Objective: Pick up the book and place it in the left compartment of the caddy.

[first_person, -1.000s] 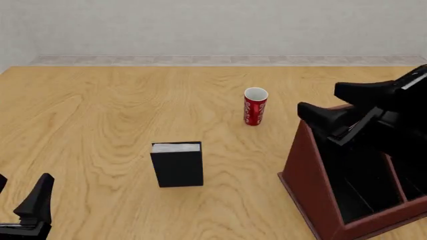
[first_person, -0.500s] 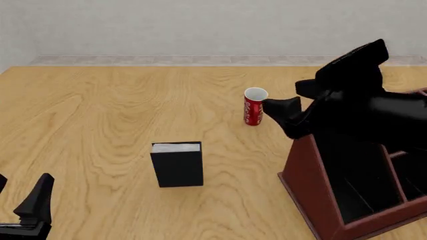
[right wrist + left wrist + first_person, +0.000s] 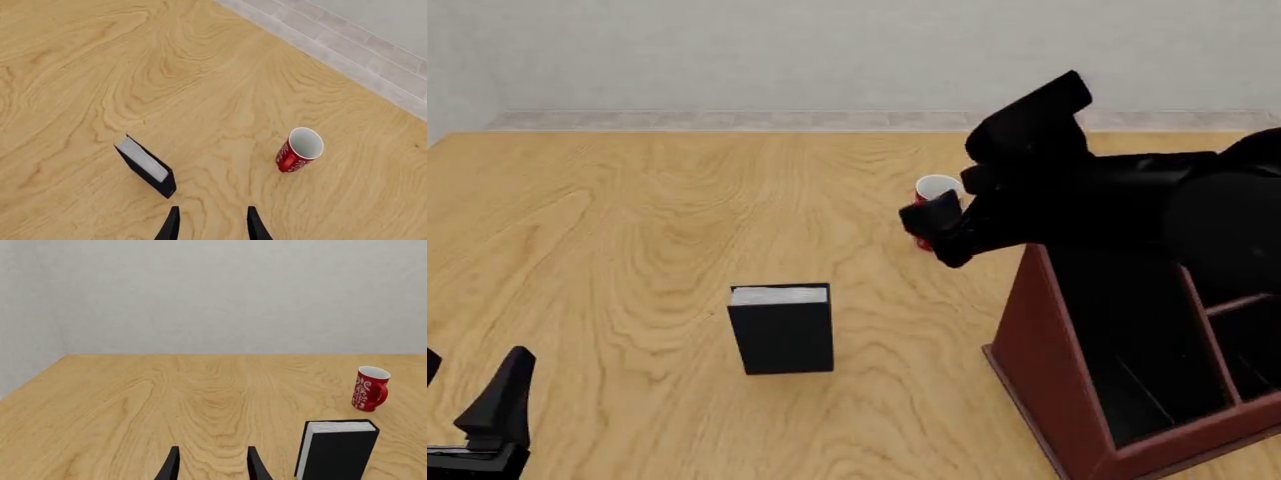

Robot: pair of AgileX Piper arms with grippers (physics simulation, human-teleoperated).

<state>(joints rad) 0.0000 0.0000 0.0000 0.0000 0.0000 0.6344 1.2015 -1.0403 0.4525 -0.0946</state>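
- The book (image 3: 782, 328) stood upright mid-counter (image 3: 627, 230), long axis vertical, well apart from the caddy (image 3: 1054, 380).
- The right fingers (image 3: 179, 225) (open, empty) hung high, the book ahead and below.
- The left fingers (image 3: 175, 466), also open, sat low beside it.

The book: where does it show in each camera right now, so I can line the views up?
Front view: the book stands upright, centre-left on the table.
Left wrist view: lower right corner.
Right wrist view: left of centre, page edges showing.
Shared landmark: the red cup, apart from it.
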